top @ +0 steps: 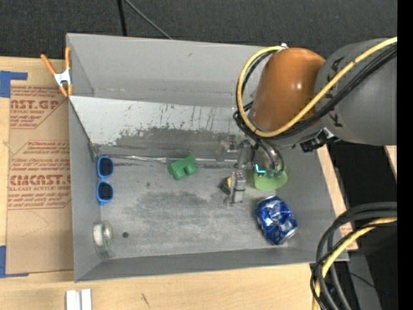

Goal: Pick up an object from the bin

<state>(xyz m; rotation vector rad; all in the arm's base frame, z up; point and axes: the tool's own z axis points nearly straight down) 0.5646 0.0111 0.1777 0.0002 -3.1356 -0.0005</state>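
One gripper [237, 191], on the arm that comes in from the right, hangs low over the right-centre of the bin [161, 76], close to the scuffed floor. Whether it is open or closed cannot be told, and nothing can be seen caught in it. A pale green round thing [272, 180] lies just beside it on the right, partly under the wrist, and a small dark scrap at its left edge is too small to name. A crumpled blue can [276, 219] sits near, toward the front right corner. A green block [182, 167] lies apart to the left, mid-floor. Blue sunglasses [104, 179] rest against the left wall, and a small clear thing [101, 233] sits in the front left corner, both well apart from the tool. By the look of it the pick is not yet made: everything lies on the floor, so gripping and lifting one thing clear are still to come.
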